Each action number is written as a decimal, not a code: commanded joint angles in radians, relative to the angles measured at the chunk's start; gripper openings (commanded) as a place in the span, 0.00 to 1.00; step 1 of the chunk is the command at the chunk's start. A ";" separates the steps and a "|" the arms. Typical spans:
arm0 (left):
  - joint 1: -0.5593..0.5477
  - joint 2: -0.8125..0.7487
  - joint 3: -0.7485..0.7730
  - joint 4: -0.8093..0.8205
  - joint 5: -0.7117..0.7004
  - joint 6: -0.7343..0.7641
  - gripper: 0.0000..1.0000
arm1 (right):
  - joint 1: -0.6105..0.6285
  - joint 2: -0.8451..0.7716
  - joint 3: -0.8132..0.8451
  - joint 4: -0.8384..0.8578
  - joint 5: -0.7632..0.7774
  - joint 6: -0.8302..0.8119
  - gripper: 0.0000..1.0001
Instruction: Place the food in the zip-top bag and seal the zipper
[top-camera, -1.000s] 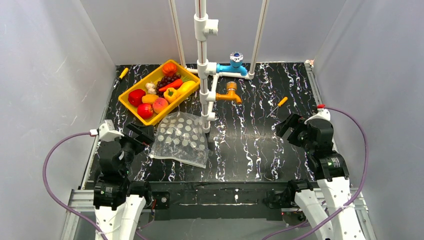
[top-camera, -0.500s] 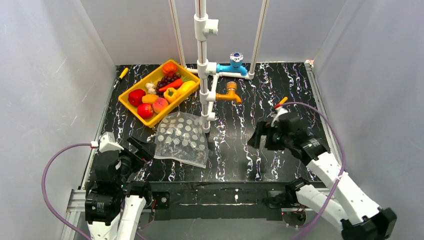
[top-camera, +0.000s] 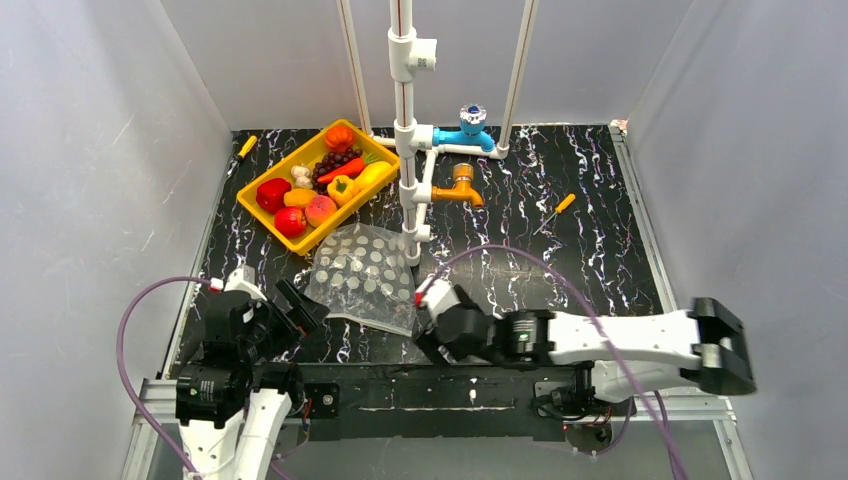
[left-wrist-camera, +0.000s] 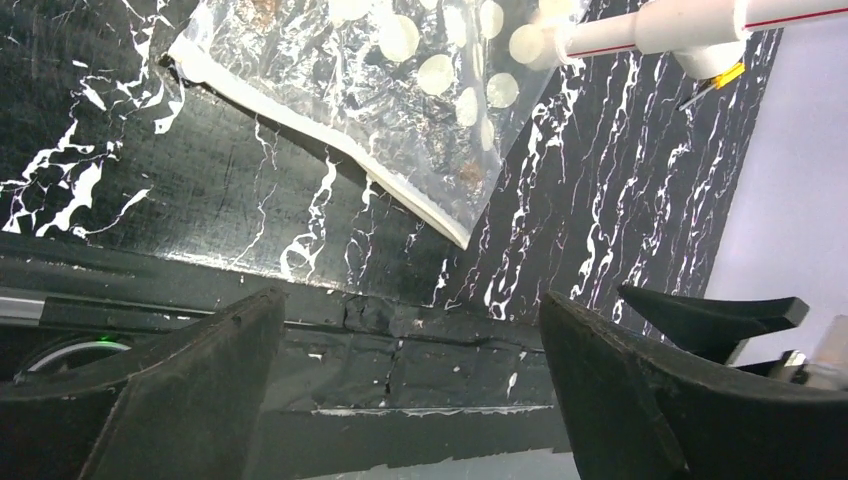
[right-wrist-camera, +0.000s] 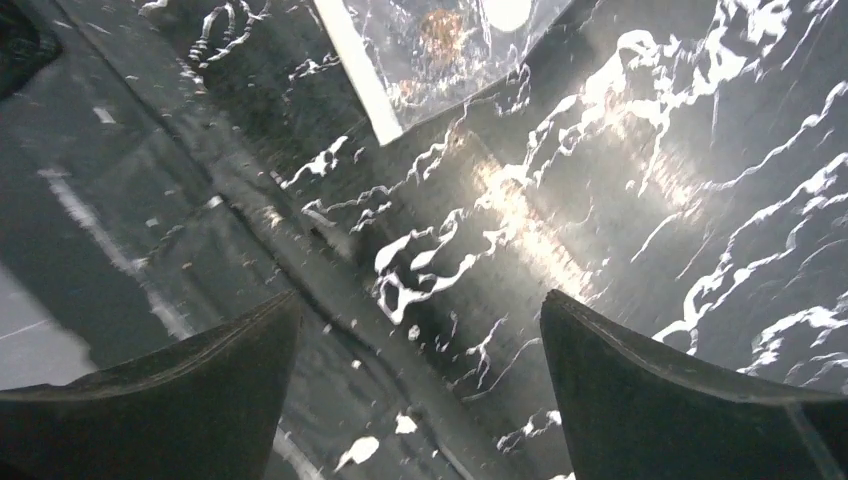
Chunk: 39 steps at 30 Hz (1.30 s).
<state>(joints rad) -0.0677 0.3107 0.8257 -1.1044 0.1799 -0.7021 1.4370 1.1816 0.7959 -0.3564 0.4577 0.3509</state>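
The food (top-camera: 321, 209), glossy toy fruits and vegetables, lies piled in the yellow tray (top-camera: 262, 218) at the back left. The zip-top bag (top-camera: 365, 275), clear with white dots, lies flat in front of the tray. Its zipper (left-wrist-camera: 330, 150) is the pale strip along its near edge, also in the right wrist view as a zipper end (right-wrist-camera: 360, 70). My left gripper (top-camera: 298, 308) hovers open by the bag's near left corner, nothing between its fingers (left-wrist-camera: 410, 300). My right gripper (top-camera: 432, 328) is open and empty beside the bag's near right corner (right-wrist-camera: 420, 298).
A white pipe stand (top-camera: 405, 130) with a blue tap (top-camera: 468, 130) and an orange tap (top-camera: 458, 188) rises just behind the bag. Small screwdrivers lie at the right (top-camera: 563, 205) and back left (top-camera: 245, 147). Grey walls close in three sides.
The right arm has swung from the right side down and left along the near edge to the bag's near right corner. The left gripper has edged right toward the bag.
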 joint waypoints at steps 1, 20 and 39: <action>-0.003 0.007 0.034 -0.065 -0.022 0.023 0.99 | 0.045 0.230 0.234 0.106 0.217 -0.201 0.88; -0.003 -0.106 0.217 -0.272 -0.210 0.046 0.99 | 0.031 0.673 0.494 0.166 0.078 -0.465 0.70; -0.003 -0.106 0.198 -0.274 -0.220 0.047 1.00 | 0.029 0.811 0.552 0.145 0.282 -0.489 0.32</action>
<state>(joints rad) -0.0677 0.2008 1.0286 -1.3623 -0.0230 -0.6651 1.4681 1.9891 1.3017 -0.2361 0.7002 -0.1377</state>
